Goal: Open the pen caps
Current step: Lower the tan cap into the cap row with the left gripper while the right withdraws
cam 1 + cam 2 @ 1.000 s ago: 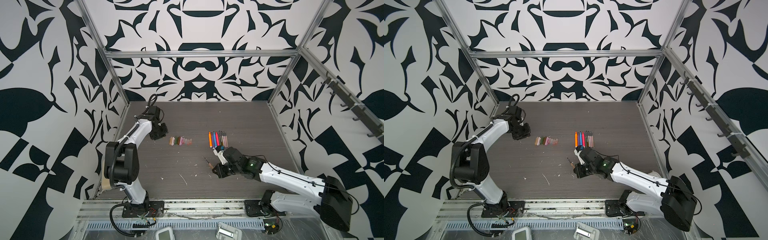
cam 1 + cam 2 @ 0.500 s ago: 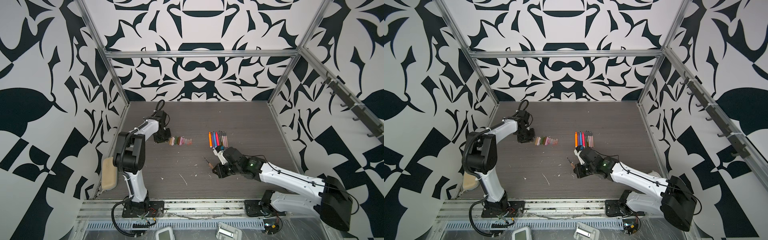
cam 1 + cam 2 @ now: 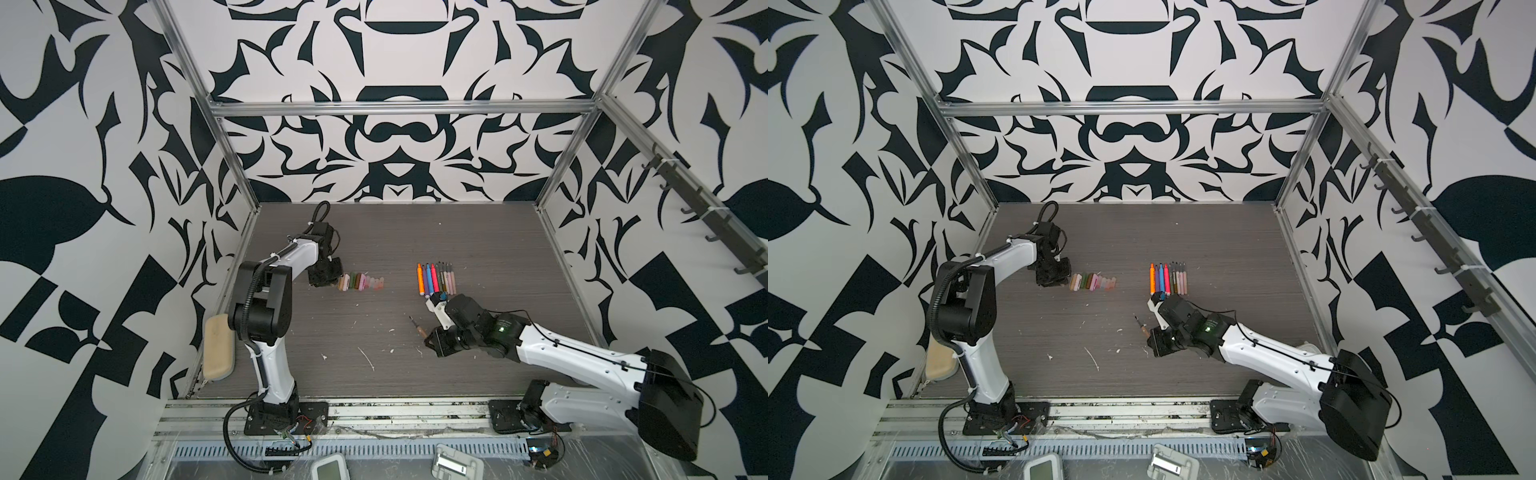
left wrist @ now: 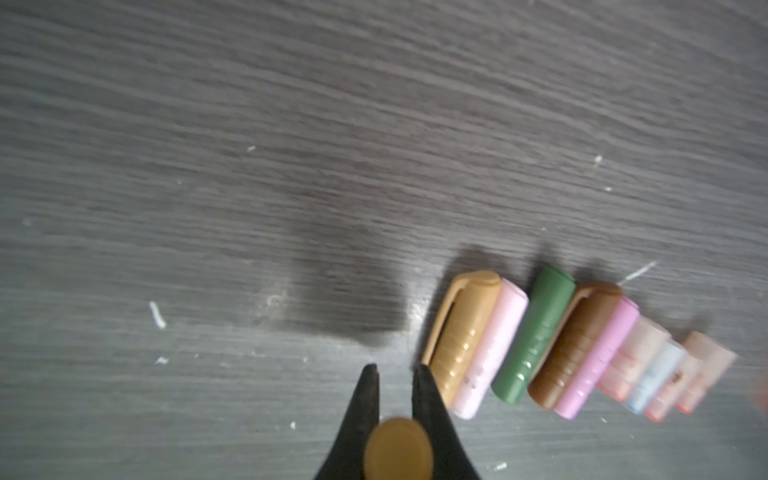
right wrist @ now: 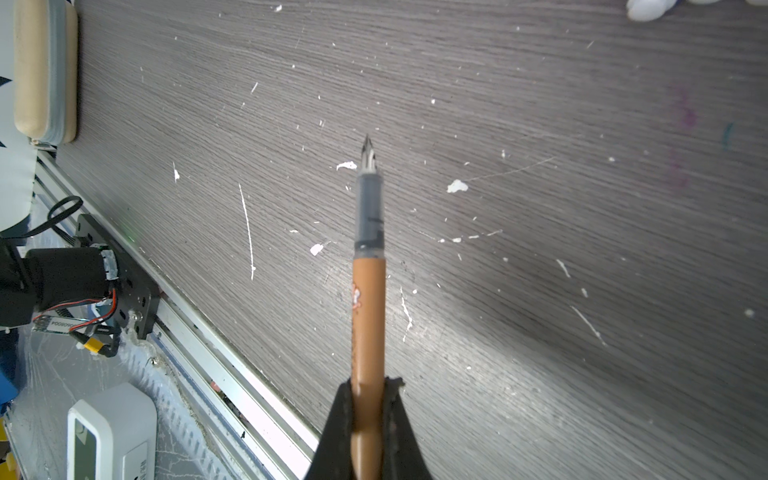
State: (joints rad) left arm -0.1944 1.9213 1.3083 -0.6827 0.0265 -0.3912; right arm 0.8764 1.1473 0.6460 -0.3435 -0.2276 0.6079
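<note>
- The left fingers (image 4: 417, 386) are pinched almost fully closed on a tan cap (image 4: 397, 451), which shows end-on deep between them
- Ahead of that cap the two tips stand slightly apart with nothing between them, low over the desk (image 3: 374, 232)
- Just beside one tip begins the row of caps (image 4: 540, 353): a tan clipped one is nearest, and whether it touches the finger I cannot tell
- Going away from the tip come pale pink, green, brown and pink caps, with four see-through ones farthest off
- They lie side by side on the desk, most touching their neighbours
- The right fingers (image 5: 390, 397) are clamped tight on a brown pen (image 5: 368, 316), holding it by the barrel
- The barrel runs straight out past the tips, and its grey grip and bare nib point away from them over the desk
- The other pens (image 3: 434, 278) lie in a neat row on the desk, behind the right fingers near the wrist and well apart from the left fingers
- White scraps (image 5: 457, 186) dot the desk ahead of the right fingers
</note>
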